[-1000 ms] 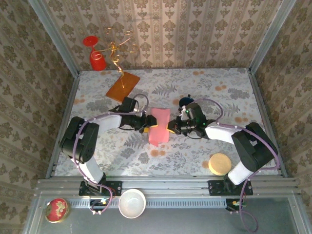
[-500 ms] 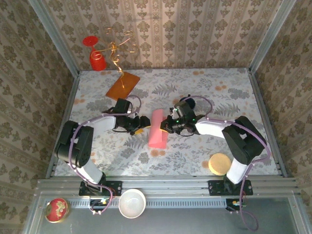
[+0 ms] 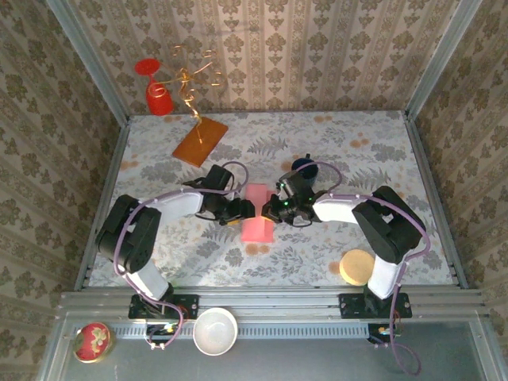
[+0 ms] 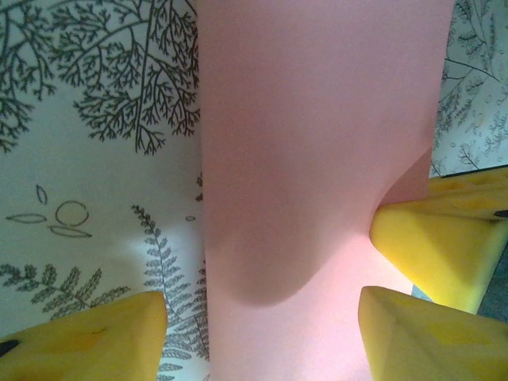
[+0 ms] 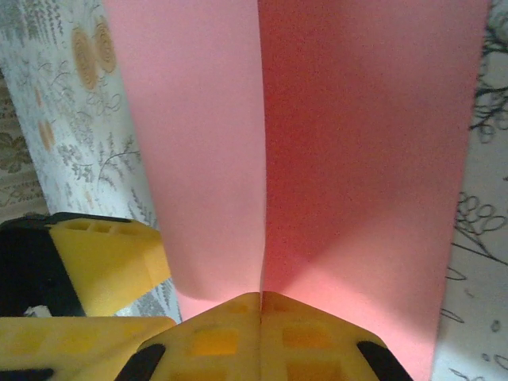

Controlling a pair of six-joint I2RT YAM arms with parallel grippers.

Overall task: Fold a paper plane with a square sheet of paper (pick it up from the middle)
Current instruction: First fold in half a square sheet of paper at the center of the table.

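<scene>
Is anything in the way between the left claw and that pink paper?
Nothing visible does. The sheet of paper lies between the open fingers of the left gripper, while the right gripper pinches its fold.

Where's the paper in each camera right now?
Top: paper near frame centre, between left hand and right hand.
Left wrist: paper down the middle, top to bottom.
Right wrist: paper, creased, down the middle, top to bottom.
Shared landmark: the right hand's yellow fingers pinching the paper's edge.
</scene>
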